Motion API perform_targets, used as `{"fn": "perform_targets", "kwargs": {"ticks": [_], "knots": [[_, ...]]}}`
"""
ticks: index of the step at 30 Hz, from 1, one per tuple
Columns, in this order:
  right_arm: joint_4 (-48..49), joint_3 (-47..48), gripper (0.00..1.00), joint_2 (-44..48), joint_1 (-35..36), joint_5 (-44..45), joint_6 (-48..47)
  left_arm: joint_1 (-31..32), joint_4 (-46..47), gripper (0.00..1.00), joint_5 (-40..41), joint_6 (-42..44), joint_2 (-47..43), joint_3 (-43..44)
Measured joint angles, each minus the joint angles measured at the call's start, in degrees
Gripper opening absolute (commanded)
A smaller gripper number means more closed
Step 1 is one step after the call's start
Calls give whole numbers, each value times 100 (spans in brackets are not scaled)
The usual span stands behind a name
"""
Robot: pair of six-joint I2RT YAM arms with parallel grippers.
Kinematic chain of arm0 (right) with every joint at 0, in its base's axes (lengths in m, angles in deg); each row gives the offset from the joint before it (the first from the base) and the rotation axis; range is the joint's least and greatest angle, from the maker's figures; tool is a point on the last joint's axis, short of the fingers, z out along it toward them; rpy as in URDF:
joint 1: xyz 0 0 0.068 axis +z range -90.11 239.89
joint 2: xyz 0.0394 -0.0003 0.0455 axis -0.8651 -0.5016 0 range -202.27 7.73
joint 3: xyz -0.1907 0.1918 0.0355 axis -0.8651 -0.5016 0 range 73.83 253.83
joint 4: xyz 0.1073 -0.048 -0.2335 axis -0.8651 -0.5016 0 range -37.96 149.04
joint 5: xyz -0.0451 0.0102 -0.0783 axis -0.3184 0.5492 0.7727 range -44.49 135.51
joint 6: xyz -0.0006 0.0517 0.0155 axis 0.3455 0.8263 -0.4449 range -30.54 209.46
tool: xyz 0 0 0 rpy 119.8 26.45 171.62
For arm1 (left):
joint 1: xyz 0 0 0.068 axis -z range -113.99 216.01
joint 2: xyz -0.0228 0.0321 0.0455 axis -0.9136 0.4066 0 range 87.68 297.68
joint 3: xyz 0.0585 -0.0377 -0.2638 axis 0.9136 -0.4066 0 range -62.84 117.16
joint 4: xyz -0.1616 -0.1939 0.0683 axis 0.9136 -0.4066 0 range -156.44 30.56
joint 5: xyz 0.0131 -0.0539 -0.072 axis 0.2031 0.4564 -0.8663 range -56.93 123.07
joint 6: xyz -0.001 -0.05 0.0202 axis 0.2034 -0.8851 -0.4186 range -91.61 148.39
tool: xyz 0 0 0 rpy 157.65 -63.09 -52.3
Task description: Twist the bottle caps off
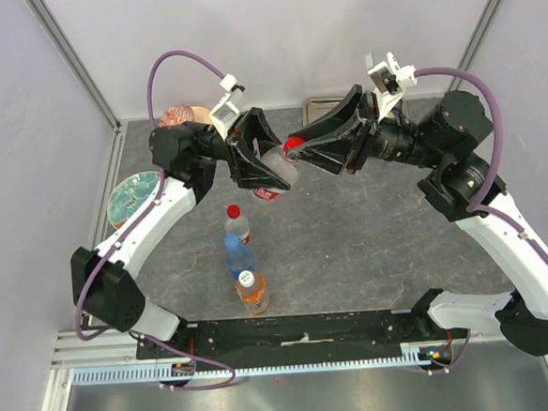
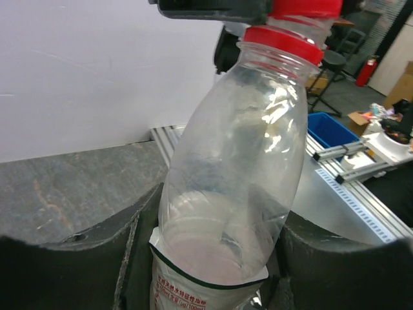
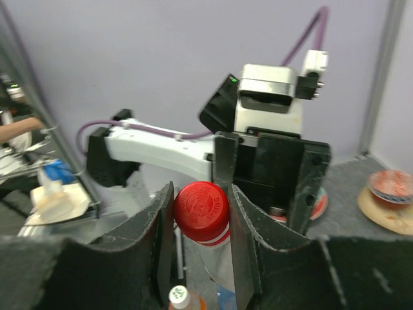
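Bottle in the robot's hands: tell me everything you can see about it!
The bottle is clear, thin plastic and looks empty, with a white label with red print round its bottom end and a red cap on top. It is tilted above the table. The left gripper clamps its body; the right gripper pinches the cap.

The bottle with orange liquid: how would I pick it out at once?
On the grey table, three small plastic bottles stand in a row just ahead of the long black rail at the near edge. The orange-liquid bottle is nearest that rail, and alone wears a white screw cap.
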Motion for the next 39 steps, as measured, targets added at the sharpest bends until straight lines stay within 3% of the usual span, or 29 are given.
{"fn": "perform_targets", "kwargs": {"ticks": [4, 7, 15, 22, 30, 34, 39], "knots": [[761, -52, 0, -170, -37, -863, 658, 13, 2098, 43, -201, -1606, 380, 107], [1259, -70, 0, -273, -61, -1191, 1058, 22, 2863, 43, -199, -2323, 492, 236], [944, -42, 0, -184, -61, -898, 654, 28, 3143, 43, -197, -2820, 601, 245], [466, 201, 0, 365, 160, 94, 107, -203, 1829, 45, -7, -2533, 675, -9], [-177, 138, 0, 841, 168, 2997, -487, -232, 116, 47, 275, -1357, 490, -138], [-490, -776, 0, 839, 149, 4548, -549, -232, -1244, 47, 675, -199, 13, -168], [-1016, -2247, 0, 627, -142, 5436, -350, -227, -2820, 49, 1740, 1333, -953, -175]]}}
